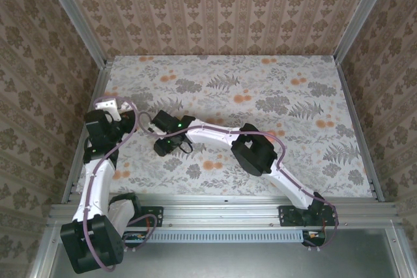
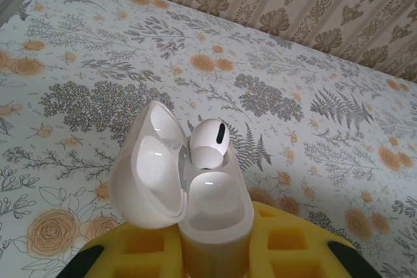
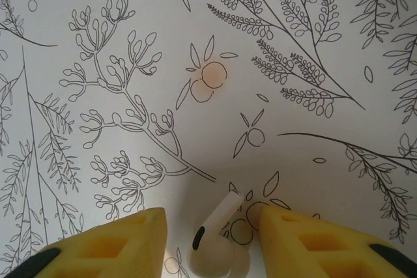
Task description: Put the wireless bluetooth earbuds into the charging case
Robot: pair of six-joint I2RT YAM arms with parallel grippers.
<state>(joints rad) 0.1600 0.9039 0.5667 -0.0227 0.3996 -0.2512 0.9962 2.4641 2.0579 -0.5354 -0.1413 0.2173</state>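
Floral tablecloth (image 3: 130, 43): earbud (image 3: 215, 249) between jaws of parted right end effector (image 3: 212, 226) (left end effector (image 2: 215, 258) clamps case (image 2: 208, 206)).

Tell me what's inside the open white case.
One white earbud stands in the far socket of the case, its head sticking out. The near socket looks empty. The earbud's stem is hidden down inside the case.

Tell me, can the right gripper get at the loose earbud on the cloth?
Probably yes. The earbud lies on the cloth between the open fingers of the right gripper, with a gap on each side and nothing between them and it.
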